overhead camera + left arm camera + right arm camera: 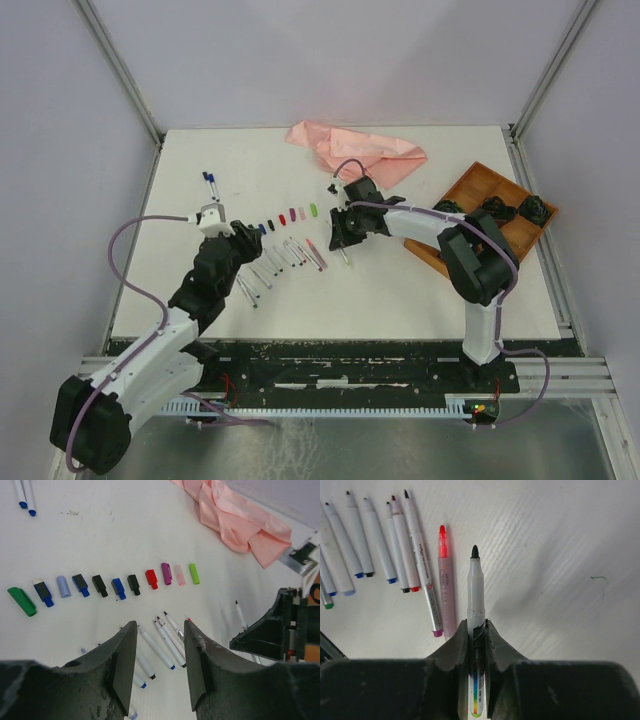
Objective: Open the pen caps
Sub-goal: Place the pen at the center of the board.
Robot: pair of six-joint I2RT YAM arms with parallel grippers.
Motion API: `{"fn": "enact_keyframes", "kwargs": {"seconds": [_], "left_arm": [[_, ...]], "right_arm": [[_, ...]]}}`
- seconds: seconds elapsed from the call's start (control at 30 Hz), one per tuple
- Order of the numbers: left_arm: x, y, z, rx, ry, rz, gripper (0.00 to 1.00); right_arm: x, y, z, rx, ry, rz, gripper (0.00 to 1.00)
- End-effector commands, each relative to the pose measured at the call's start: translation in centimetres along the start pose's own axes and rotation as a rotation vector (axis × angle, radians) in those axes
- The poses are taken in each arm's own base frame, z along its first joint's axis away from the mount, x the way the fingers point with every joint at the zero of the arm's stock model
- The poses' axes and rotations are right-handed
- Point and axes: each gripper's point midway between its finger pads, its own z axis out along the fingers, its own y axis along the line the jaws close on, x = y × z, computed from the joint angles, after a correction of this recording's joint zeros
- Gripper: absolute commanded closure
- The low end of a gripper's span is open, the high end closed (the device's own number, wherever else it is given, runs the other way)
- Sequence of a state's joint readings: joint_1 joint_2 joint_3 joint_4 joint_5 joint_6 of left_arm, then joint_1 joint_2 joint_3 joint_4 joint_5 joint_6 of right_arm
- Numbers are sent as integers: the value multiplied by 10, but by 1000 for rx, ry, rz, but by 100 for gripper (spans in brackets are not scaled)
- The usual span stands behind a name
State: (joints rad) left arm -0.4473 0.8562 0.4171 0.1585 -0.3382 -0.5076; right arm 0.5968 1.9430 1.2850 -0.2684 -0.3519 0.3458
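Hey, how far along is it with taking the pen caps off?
Mostly done: a row of loose caps lies near the uncapped pens. In hand: the right gripper holds a bare black-tipped pen; the left gripper is open. Left: two pens set apart may still be capped.

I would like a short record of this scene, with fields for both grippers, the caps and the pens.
left gripper: open, empty, above the loose pens
right gripper: shut on an uncapped pen, black tip
pen caps: eleven, in one row, apart from the pens
loose pens: uncapped, lying side by side
capped pens: two, blue caps, at the far left
other: pink cloth, wooden tray
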Motion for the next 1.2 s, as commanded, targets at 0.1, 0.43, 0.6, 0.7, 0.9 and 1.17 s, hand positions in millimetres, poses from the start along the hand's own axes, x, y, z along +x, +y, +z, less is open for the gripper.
{"fn": "enact_keyframes", "kwargs": {"seconds": [0.1, 0.43, 0.6, 0.7, 0.9, 1.17], "left_arm": [[-17, 0, -20, 45, -90, -18, 47], [-11, 2, -31, 69, -81, -47, 47], [-9, 1, -33, 78, -79, -62, 46], [-7, 1, -33, 82, -74, -64, 46], [-6, -2, -30, 88, -63, -59, 46], [-17, -7, -18, 69, -70, -8, 36]], "right_arm": [[-5, -5, 15, 154, -5, 5, 91], [1, -13, 23, 198, 13, 27, 81], [6, -10, 26, 183, 39, 31, 76], [5, -8, 25, 178, 41, 31, 73], [3, -7, 23, 173, 42, 25, 70], [-8, 5, 11, 123, 34, 15, 67]]}}
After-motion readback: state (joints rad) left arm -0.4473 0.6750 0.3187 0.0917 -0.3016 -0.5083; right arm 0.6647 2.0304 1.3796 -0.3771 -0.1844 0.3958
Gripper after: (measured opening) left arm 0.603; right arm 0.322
